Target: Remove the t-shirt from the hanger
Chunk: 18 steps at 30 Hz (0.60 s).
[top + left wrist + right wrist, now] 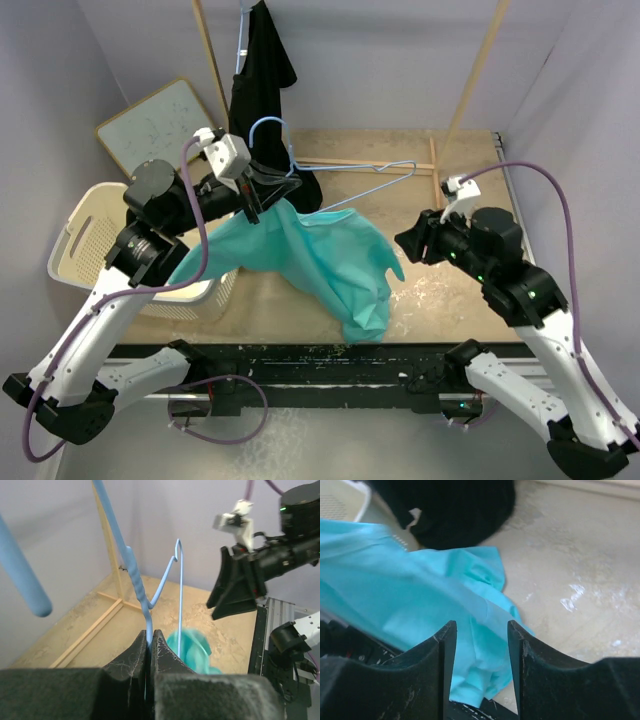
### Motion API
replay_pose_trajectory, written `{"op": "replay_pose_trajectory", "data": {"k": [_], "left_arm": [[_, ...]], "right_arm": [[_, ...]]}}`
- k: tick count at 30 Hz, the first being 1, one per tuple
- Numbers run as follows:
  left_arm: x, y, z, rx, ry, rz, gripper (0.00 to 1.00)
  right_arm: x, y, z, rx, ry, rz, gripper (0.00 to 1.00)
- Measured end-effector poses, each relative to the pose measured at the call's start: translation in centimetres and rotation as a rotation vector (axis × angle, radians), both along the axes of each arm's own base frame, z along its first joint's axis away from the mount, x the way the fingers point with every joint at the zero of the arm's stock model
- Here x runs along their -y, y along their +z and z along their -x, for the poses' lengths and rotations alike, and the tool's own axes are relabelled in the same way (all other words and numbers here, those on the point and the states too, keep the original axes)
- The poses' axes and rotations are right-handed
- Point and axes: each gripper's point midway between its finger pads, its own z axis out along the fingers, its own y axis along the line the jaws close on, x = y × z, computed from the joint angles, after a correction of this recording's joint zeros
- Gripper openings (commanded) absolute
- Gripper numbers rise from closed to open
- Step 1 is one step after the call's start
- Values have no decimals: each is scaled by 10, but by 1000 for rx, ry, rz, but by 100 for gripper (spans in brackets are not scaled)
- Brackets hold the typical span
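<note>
Mid-task, pull-off stage: the left gripper (150, 639) is clamped shut on the thin light-blue wire hanger (385, 178), pinching the wire just below the twisted neck and holding it up off the sandy-brown tabletop (470, 295). The teal fabric t-shirt (330, 265) hangs bunched from the hanger near that grip and spills down and right onto the table, its lower edge close to the near table edge. The hanger's far shoulder looks bare in the top view, so my read is the shirt is roughly half off; I can't tell exactly where the cloth is still caught. The right gripper (479, 642) hovers over the right part of the shirt with its jaws parted. It holds nothing and there's only teal cloth below the gap; the fingers (445, 652) look clear of the fabric, though contact is hard to rule out. Next move, as I see it: right goes to the hanger's bare right end and closes there, while left opens. Risks are gripping the wire too loosely and slipping, or dragging the cloth along with the hanger. The black garment (262, 70) hanging at the back and the cream plastic laundry basket (85, 235) on the left aren't involved.
</note>
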Motion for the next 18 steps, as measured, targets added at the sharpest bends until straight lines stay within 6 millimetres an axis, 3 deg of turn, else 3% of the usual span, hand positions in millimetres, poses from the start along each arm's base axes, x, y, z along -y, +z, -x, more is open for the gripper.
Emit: {"op": "replay_pose_trajectory", "data": {"k": [6, 11, 15, 18], "left_arm": [[13, -13, -19, -12, -11, -21, 0], [33, -49, -22, -79, -125, -108, 0], [48, -82, -6, -182, -310, -179, 0], [50, -91, 10, -223, -404, -196, 0]], "right_arm": [[-15, 55, 48, 169, 245, -96, 48], [-25, 100, 89, 310, 433, -160, 51], [-25, 114, 96, 357, 467, -158, 51], [-27, 112, 91, 353, 472, -142, 51]]}}
